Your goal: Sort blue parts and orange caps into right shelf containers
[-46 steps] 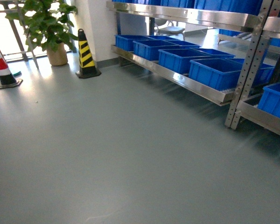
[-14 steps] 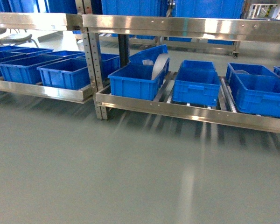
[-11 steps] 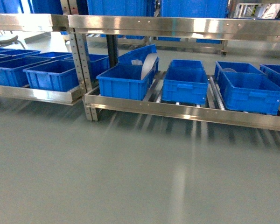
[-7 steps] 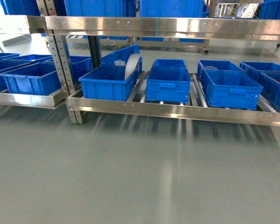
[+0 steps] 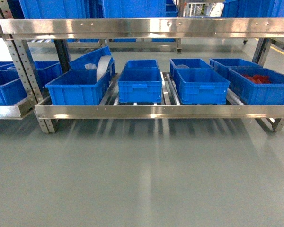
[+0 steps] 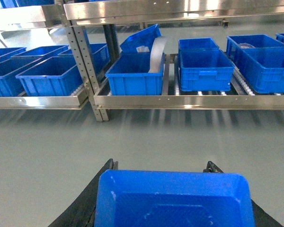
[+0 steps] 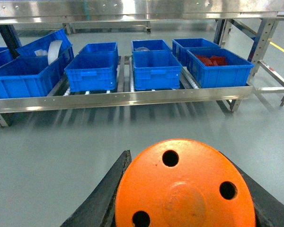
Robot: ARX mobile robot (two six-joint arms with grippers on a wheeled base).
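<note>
While base swings right along racks, head view trades cone and plant for right shelf (image 5: 151, 111) square ahead: approach nearly done, drop-off next.

Left pincer (image 6: 173, 198) closed on blue part (image 6: 173, 201), held low, well short of shelf; broad face toward wrist camera, long axis not judgeable from this angle.

Right pincer (image 7: 184, 189) closed on orange cap (image 7: 184, 184), also short of shelf; holed flat top faces wrist camera, cylinder axis pointing back along pincer.

Crate with red-orange contents (image 5: 260, 85) at shelf's right end; neighbouring crate (image 5: 201, 85) to its left.
</note>
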